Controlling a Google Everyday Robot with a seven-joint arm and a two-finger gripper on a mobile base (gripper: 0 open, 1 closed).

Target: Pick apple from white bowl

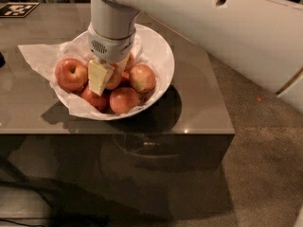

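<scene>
1. The gripper reaches straight down into the white bowl, near the bowl's middle. Its grey wrist housing covers the far part of the fruit pile.
2. The apple lies in the centre of the bowl, right under the gripper. Only a red patch of its skin shows; the rest is hidden behind the gripper.
3. Whether the gripper clamps the apple or merely stands around it cannot be told, since the contact is hidden.
4. A large red apple sits at the left of the bowl, fully in sight. A yellowish one sits to the right and another at the near side.
5. A darker, smaller apple at the near left is partly tucked under its neighbours.
6. Crumpled white paper lines the bowl and spills over its left rim onto the table.
7. The white arm crosses the upper right and is cut off by the top and right edges.
8. At the far left corner of the table lies a black-and-white marker, cropped by the edge. A dark object at the left edge is too cut off to name.
</scene>
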